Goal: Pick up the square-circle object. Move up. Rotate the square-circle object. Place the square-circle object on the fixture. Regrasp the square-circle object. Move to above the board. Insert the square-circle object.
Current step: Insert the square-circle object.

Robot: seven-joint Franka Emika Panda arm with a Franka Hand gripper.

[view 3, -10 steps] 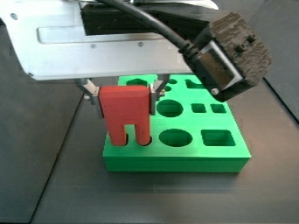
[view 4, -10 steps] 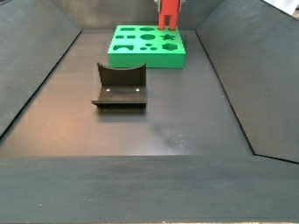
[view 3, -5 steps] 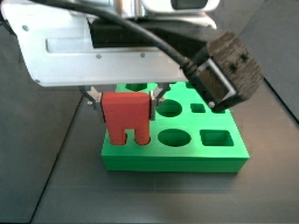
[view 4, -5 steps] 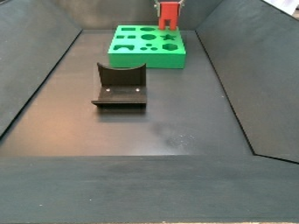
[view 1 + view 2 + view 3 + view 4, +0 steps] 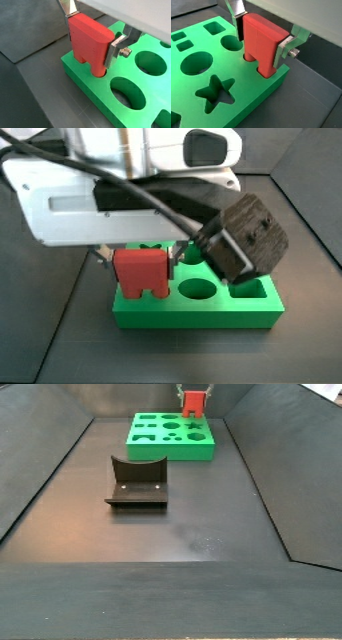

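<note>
Red plastic square-circle object [image 5: 90,41], two-legged, sat lower than a second before: its legs now reached into two holes at the corner of the bright green slab board [image 5: 234,107], seen in both wrist views. Gripper [image 5: 264,35] had descended with it, silver fingers [image 5: 114,51] clamped on the block's sides. In a side view, the dark L-shaped fixture [image 5: 136,482] stood unchanged, centre-left, well apart from the board.
</note>
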